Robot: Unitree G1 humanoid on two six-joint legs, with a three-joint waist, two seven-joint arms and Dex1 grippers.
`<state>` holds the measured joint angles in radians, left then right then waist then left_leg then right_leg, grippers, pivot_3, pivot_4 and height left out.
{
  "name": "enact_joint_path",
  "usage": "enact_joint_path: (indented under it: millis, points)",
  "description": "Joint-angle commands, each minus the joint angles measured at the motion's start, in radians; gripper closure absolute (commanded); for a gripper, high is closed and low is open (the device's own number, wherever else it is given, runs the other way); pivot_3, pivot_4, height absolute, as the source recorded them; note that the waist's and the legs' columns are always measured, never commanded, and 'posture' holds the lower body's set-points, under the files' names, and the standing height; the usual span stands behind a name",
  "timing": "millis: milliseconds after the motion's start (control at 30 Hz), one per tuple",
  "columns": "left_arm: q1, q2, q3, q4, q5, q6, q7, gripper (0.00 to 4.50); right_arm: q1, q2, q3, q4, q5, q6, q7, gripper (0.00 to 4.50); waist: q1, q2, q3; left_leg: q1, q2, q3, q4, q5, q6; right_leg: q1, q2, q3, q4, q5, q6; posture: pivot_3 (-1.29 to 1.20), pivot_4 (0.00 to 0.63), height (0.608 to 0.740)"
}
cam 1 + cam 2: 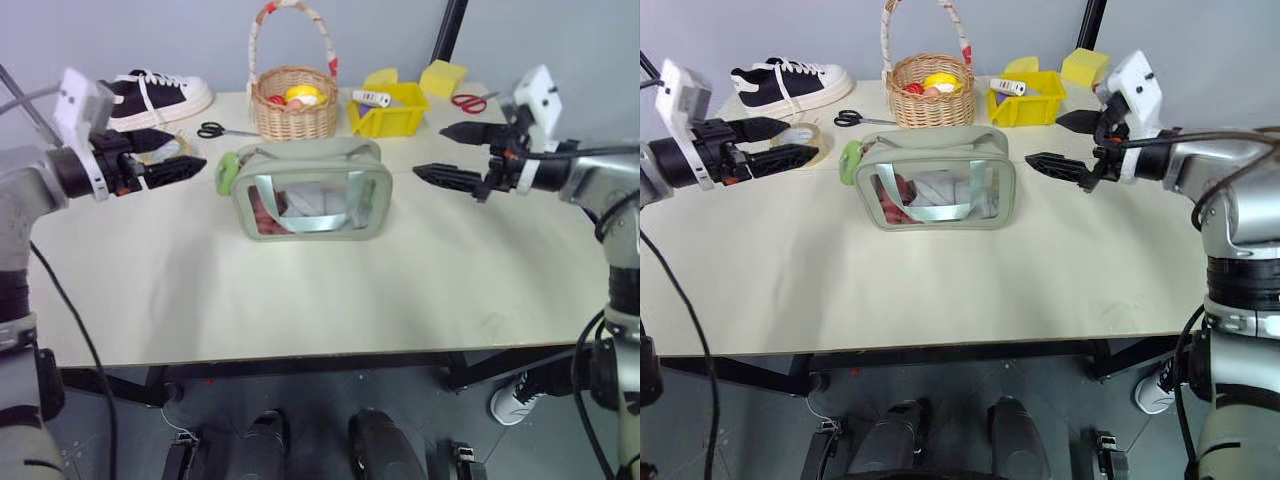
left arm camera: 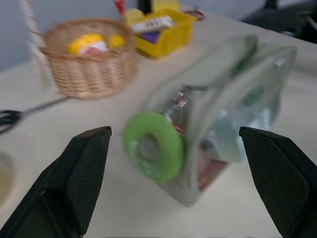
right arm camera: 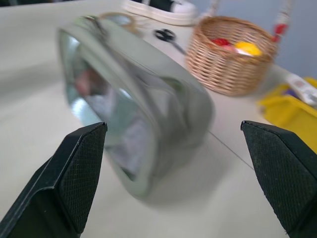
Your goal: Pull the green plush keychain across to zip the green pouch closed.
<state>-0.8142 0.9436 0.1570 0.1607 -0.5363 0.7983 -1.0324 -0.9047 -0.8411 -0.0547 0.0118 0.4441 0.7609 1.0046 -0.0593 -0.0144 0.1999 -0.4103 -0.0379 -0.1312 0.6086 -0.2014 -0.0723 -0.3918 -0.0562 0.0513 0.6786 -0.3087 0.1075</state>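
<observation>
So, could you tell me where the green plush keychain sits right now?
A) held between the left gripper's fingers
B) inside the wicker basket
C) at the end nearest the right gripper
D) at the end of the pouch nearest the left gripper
D: the green plush keychain hangs at the end of the pouch facing the left gripper, whose fingers stand open and apart from it.

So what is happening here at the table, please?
A two-armed robot faces a green pouch standing on the table. Its left hand and right hand are both open, one at each side of the pouch, touching nothing. The green plush keychain hangs at the pouch's end nearest the left hand. It is not gripped yet, so zipping has not started.
</observation>
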Motion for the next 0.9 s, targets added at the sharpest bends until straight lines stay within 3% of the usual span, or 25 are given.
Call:
enact_joint_path:
  millis: [33,300,567,900]
  points:
    - [-0.053,0.037,-0.014,0.021,0.025,-0.034,-0.042,0.09,-0.031,-0.007,0.008,0.012,-0.018,-0.048,0.017,0.00,0.000,0.000,0.000,-0.001,0.000,0.000,0.000,0.000,0.000,-0.001,0.000,0.000,0.000,0.000,0.000,0.00,0.150,0.740]
    - [-0.046,0.028,-0.016,0.006,0.034,-0.039,-0.054,0.09,-0.029,0.004,0.020,0.019,-0.038,-0.076,0.011,0.00,0.000,0.000,0.000,-0.015,0.000,0.000,0.004,0.000,0.000,-0.014,-0.001,0.000,0.004,0.000,0.000,0.00,0.150,0.740]
    - [-0.032,0.020,-0.013,-0.083,-0.010,0.008,-0.084,0.09,-0.047,0.032,0.071,0.034,-0.062,-0.109,0.036,0.00,-0.005,0.000,0.000,-0.015,0.000,0.000,0.004,0.000,0.000,-0.015,-0.001,0.000,0.004,0.000,0.000,0.00,0.150,0.740]
    - [-0.048,-0.031,-0.036,-0.192,-0.070,0.077,-0.072,0.09,-0.182,0.204,0.203,0.199,-0.161,-0.263,0.069,0.00,-0.012,0.000,0.000,-0.015,0.000,0.000,0.005,0.001,-0.001,-0.016,0.000,0.001,0.006,0.000,0.000,0.00,0.150,0.740]
